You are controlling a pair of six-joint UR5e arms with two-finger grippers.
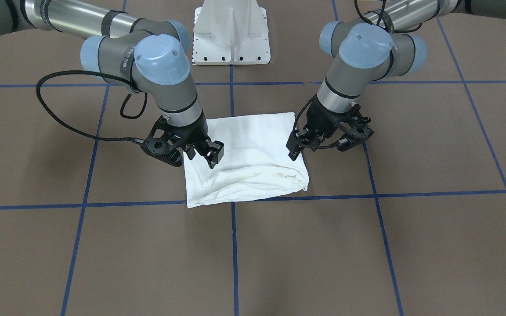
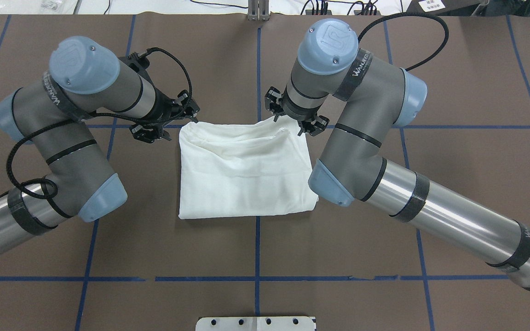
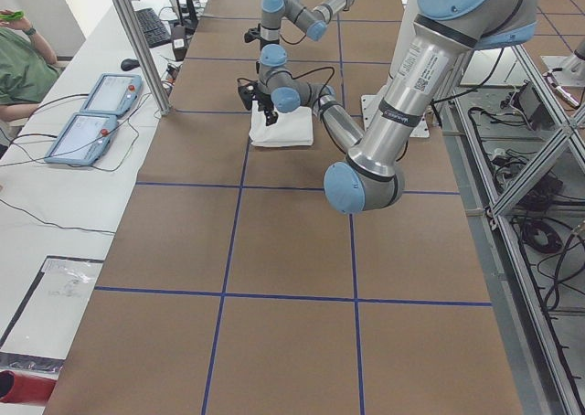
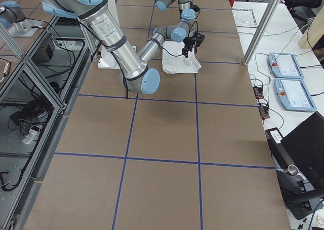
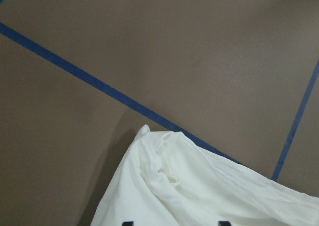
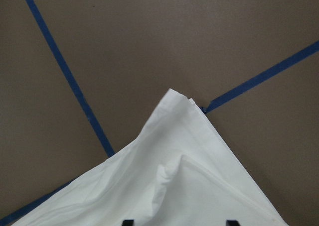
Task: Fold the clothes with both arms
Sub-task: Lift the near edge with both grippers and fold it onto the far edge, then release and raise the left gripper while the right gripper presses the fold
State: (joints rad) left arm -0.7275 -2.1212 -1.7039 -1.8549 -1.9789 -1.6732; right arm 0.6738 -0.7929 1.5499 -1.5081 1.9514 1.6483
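The white T-shirt (image 1: 244, 162) lies folded into a rough square on the brown table, with a bulky wrinkled fold along its far edge (image 2: 242, 170). No printed text or collar shows. My left gripper (image 2: 180, 126) is open at the shirt's far left corner (image 5: 149, 136); it is on the right in the front-facing view (image 1: 297, 149). My right gripper (image 2: 288, 125) is open at the far right corner (image 6: 174, 94); it is on the left in the front-facing view (image 1: 202, 159). Both wrist views show the fingertips wide apart over the cloth, holding nothing.
The white metal pedestal base (image 1: 231, 33) stands at the robot's side of the table (image 2: 256, 323). Blue tape lines (image 1: 233, 245) grid the brown surface. Two teach pendants (image 3: 91, 113) lie on a side bench beyond the table, beside a seated person (image 3: 18, 68).
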